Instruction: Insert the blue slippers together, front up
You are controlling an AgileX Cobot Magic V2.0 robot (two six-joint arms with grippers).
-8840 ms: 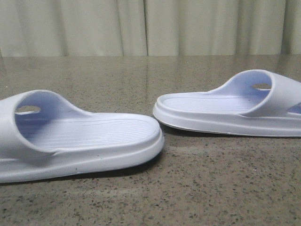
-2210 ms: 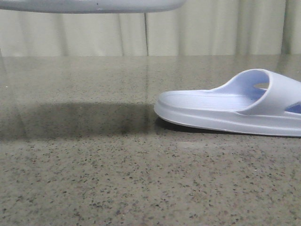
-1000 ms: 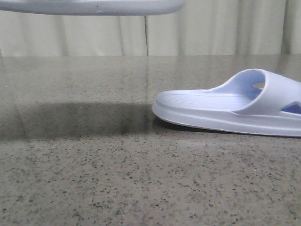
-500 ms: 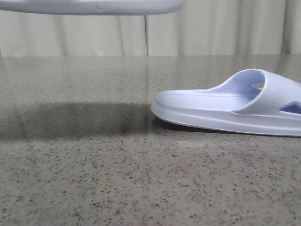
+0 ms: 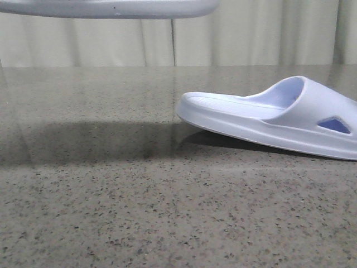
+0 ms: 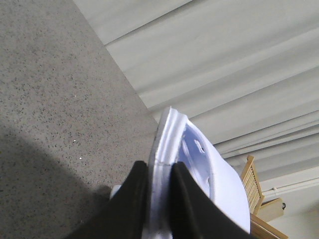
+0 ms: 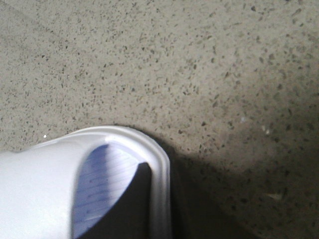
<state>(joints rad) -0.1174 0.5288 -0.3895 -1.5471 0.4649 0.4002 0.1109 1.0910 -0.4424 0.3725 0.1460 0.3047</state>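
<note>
One pale blue slipper hangs at the top edge of the front view, only its sole edge showing. In the left wrist view my left gripper is shut on this slipper's thick sole edge, one black finger on each side. The other blue slipper is at the right, tilted, its near end raised off the table with a shadow beneath. In the right wrist view my right gripper is shut on this slipper's rim, one dark finger on the ribbed footbed, the other outside the sole. Neither gripper shows in the front view.
The speckled grey stone table fills the foreground, with a dark shadow band across its left middle. A pale pleated curtain hangs behind it. A wooden chair shows beyond the table in the left wrist view.
The right slipper has tipped and risen at its left end, showing its side cut-out; its shadow has grown. The left slipper, lifted from the table earlier, has stayed at the top edge.
</note>
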